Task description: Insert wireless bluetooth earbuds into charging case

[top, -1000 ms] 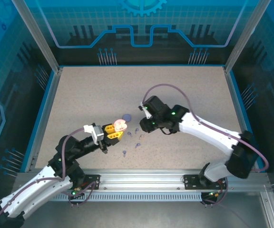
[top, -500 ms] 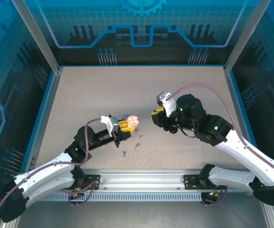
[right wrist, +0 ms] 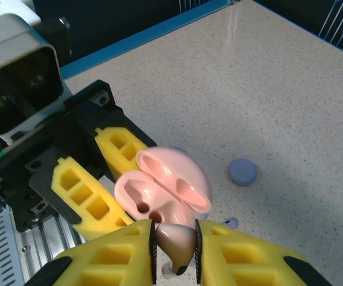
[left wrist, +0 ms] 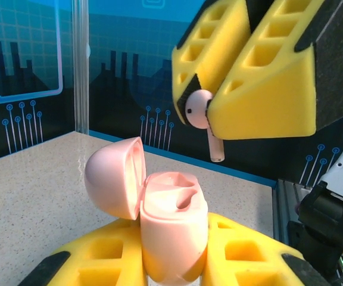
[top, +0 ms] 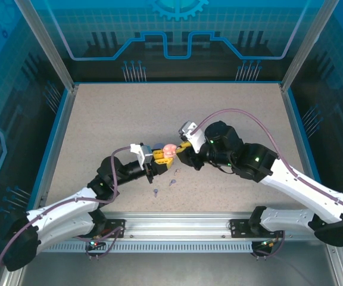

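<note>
A pink charging case (top: 169,150) is held mid-table above the surface, its lid (left wrist: 115,176) swung open. My left gripper (top: 159,154) is shut on the case body (left wrist: 171,232) between its yellow pads (left wrist: 94,262). My right gripper (top: 183,149) is shut on a pink earbud (right wrist: 177,241). In the left wrist view that earbud (left wrist: 200,110) hangs stem-down just above and right of the open case. In the right wrist view the case (right wrist: 159,190) lies directly beyond the earbud, two sockets showing, and the left fingers (right wrist: 85,193) flank it.
Loose lavender earbuds (top: 155,192) (top: 172,181) lie on the speckled table below the grippers, with another one (right wrist: 231,222) near my right fingers. A lavender disc case (right wrist: 242,171) sits on the table beyond. A blue rim (top: 57,137) borders the table.
The left gripper carried the open case rightward toward centre. The right gripper swung out to the right, then came back left, and now meets the case with the earbud.
</note>
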Controlling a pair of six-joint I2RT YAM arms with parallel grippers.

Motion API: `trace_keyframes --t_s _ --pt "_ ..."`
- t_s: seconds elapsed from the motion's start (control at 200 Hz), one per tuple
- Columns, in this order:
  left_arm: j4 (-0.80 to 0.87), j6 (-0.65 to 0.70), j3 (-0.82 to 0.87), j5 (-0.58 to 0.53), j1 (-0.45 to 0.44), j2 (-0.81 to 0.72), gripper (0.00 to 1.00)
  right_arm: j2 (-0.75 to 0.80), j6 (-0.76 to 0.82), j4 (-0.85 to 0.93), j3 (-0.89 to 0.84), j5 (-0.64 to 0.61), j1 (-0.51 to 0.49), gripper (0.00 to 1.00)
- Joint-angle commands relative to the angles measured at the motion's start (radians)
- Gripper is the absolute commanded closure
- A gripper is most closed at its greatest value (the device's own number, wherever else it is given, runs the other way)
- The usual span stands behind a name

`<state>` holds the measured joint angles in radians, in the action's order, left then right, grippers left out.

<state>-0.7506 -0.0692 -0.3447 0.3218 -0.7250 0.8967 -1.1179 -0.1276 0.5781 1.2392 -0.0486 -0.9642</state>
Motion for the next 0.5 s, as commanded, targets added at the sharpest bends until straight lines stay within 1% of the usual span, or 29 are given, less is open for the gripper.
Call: trace_keyframes --t_s 0.0,0.145,0.495 --pt "-0.065 0.045 -0.007 0.037 -0.008 0.007 1.0 -0.019 0.026 -0.03 0.058 -0.02 -0.025 0.76" --pt "-0.065 0.069 -0.015 0.046 -0.008 0.02 1.0 -0.038 0.032 -0.043 0.08 -0.026 -0.043 0.76" --pt "-0.073 0.066 -0.03 0.043 -0.009 0.033 1.0 -0.085 0.039 -0.035 0.089 -0.057 -0.065 0.76"
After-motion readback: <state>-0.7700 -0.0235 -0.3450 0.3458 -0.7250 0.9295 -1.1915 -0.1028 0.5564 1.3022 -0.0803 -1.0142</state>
